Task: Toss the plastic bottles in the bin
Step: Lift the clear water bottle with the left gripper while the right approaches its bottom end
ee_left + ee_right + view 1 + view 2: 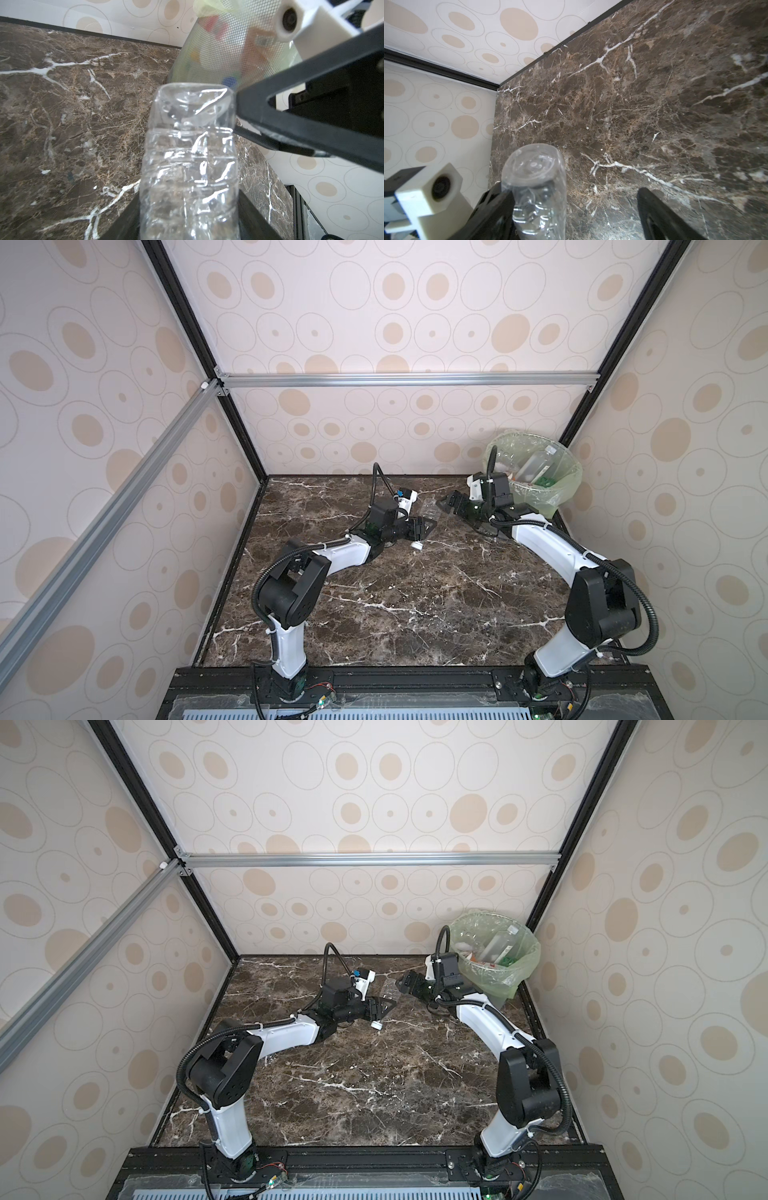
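Surface (415, 605): bin (557, 495) in the far right corner, several plastic bottles (534, 466) inside. Step looks like a handover. Left gripper (426, 529) jaws are clamped on a clear bottle (189, 166) near its white-capped end, mid-surface. Right gripper (444, 502) jaws are spread wide around its base, no grip. Next: right closes, left releases, right carries it to the bin.

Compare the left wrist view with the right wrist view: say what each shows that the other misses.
Left wrist only: the bin, with coloured contents blurred through its wall, and the right arm's camera. Right wrist only: the left arm's camera and a wall corner. Both: the clear bottle, the open right gripper at its base end, and the marble table.
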### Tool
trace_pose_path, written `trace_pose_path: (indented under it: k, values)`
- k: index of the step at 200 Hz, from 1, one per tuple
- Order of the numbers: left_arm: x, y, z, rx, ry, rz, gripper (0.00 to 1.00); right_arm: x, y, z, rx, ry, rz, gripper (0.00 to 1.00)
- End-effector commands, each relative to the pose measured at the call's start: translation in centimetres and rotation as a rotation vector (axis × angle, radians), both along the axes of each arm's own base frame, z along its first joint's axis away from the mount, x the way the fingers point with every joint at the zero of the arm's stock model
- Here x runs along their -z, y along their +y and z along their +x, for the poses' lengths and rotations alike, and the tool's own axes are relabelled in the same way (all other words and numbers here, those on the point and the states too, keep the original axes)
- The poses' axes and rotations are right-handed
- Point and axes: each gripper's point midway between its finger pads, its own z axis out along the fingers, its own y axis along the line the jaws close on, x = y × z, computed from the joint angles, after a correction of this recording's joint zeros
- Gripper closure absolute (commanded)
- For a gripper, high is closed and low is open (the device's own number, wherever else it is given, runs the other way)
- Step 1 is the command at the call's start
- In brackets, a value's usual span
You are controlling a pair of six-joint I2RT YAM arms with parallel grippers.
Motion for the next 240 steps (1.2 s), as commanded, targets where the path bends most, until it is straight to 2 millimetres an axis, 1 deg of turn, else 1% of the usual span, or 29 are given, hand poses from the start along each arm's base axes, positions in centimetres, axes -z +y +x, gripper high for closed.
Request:
trace_pose_path:
  k: [1, 35, 63, 121, 141, 180, 211, 228, 240]
  values:
    - [-2.2, -0.7, -0.7, 0.024, -0.038, -0.052, 0.37, -1.2, 1.6, 0.6, -0.018, -0.021, 0.051, 0.07]
    - [-2.3, -1.1, -0.8, 0.028, -0.038, -0.058, 0.37, -0.9, 2.8, 0.5, -0.039, -0.013, 0.065, 0.11]
    - [-2.6, -1.2, -0.8, 0.027, -0.042, -0.063, 0.38, -0.5, 3.0, 0.4, -0.04, -0.007, 0.067, 0.15]
    - [-2.7, -1.4, -0.9, 0.025, -0.041, -0.069, 0.37, 0.3, 3.4, 0.1, -0.052, 0.009, 0.094, 0.36]
    - [-2.8, -1.5, -0.9, 0.024, -0.043, -0.072, 0.36, 0.5, 3.5, 0.1, -0.054, 0.013, 0.1, 0.4]
    - [-3.0, -1.6, -1.0, 0.024, -0.042, -0.074, 0.35, 1.0, 4.1, -0.1, -0.064, 0.023, 0.111, 0.41]
    - [-3.0, -1.7, -1.1, 0.025, -0.042, -0.075, 0.35, 1.6, 4.2, -0.2, -0.069, 0.036, 0.113, 0.37]
    - [-3.2, -1.7, -1.2, 0.026, -0.045, -0.078, 0.35, 1.6, 4.2, -0.2, -0.067, 0.035, 0.115, 0.37]
    - [-3.2, -1.7, -1.2, 0.026, -0.044, -0.077, 0.35, 1.7, 4.3, -0.2, -0.069, 0.036, 0.116, 0.4]
